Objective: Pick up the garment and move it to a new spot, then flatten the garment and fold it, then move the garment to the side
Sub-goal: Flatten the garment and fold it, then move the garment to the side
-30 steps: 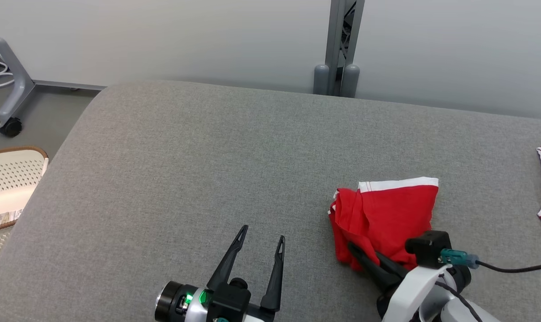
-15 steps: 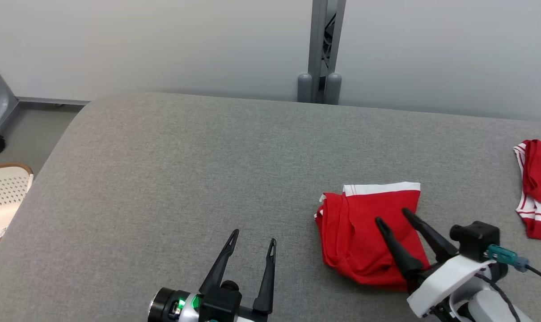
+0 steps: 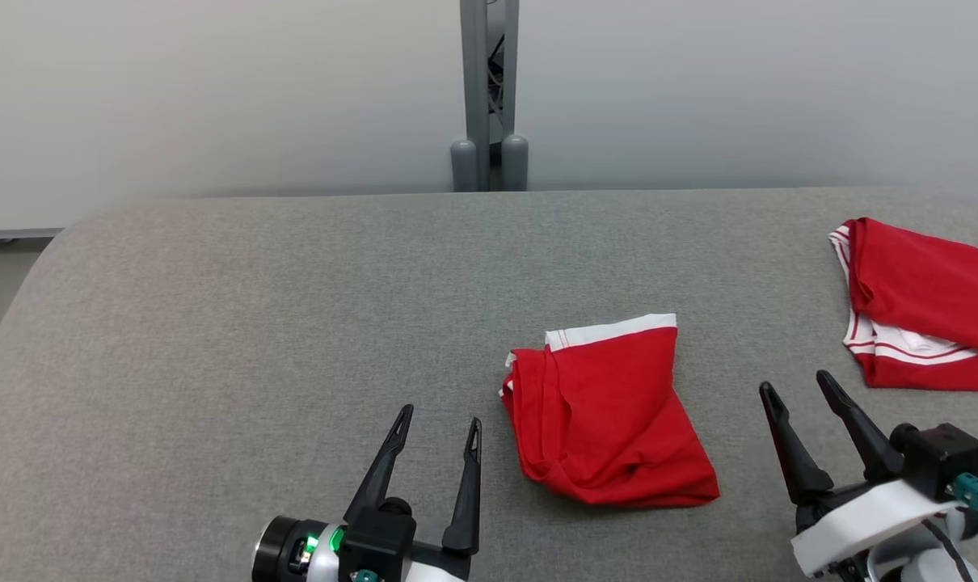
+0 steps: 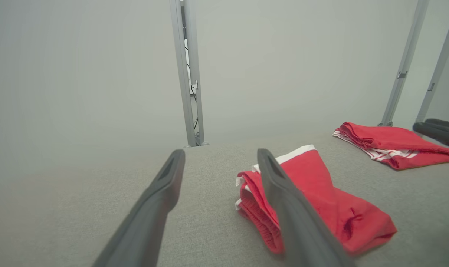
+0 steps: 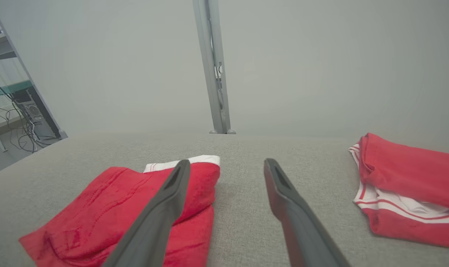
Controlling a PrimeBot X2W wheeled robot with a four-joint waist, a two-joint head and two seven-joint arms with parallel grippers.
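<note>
Nearest, left of the folded red garment (image 3: 610, 412): left gripper (image 3: 442, 415), fingers apart, empty. Right of the garment: right gripper (image 3: 794, 381), likewise spread, not touching the cloth. Lies flat mid-table (image 3: 255, 323). Farther right: second red garment (image 3: 925, 299). Behind: grey post (image 3: 489, 89).

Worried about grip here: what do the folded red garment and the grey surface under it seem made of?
Folded red garment: soft matte knit, possibly cotton; it creases and shows stitched seams. Grey surface: matte woven cloth, upholstery-like; fine weave grain shows.
</note>
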